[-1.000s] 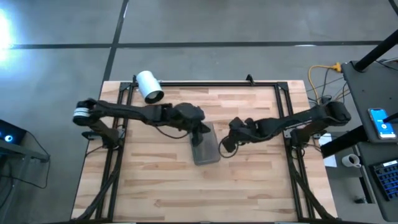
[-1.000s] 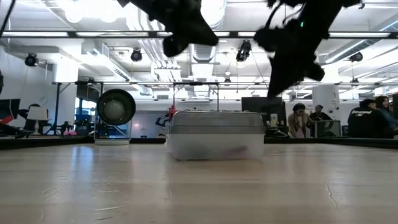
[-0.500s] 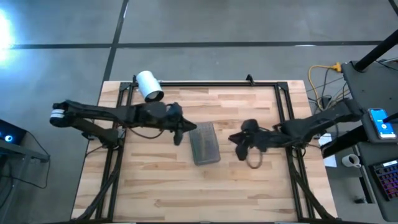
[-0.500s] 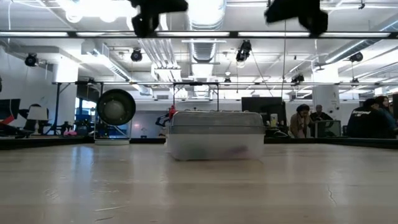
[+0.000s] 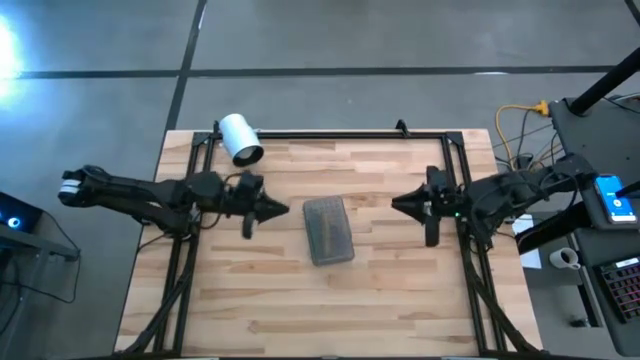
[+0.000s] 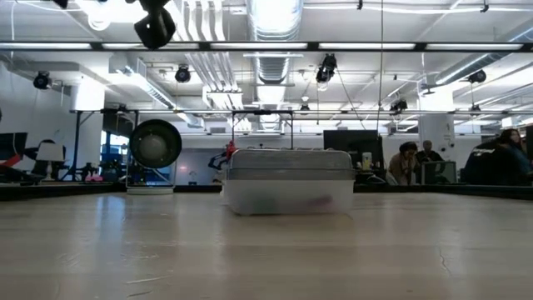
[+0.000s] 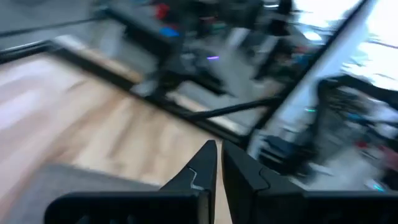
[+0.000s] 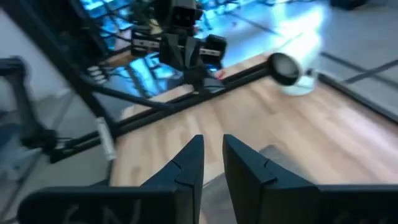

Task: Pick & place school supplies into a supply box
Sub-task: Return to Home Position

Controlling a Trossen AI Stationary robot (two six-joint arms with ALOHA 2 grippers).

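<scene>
Supply box (image 5: 328, 229) sits mid-desk (image 5: 400, 290), long axis running front to back, grey lid down and closed. In the low view the box (image 6: 289, 181) stands flat on the wood; something dark and pinkish shows faintly through the translucent wall, can't tell what. Left gripper (image 5: 283, 209) is level with the box on its left side, tip aimed at it, close but not touching. Left wrist view: jaws narrow, only a thin slit between them, holding nothing (image 7: 217, 152). Right gripper (image 5: 397, 203) mirrors it on the box's right side, a bit farther off, also aimed at the box. Right wrist view: jaws narrow, holding nothing (image 8: 211, 146). White roll (image 5: 240, 138) lies at the desk's far left corner, well clear of both arms.
</scene>
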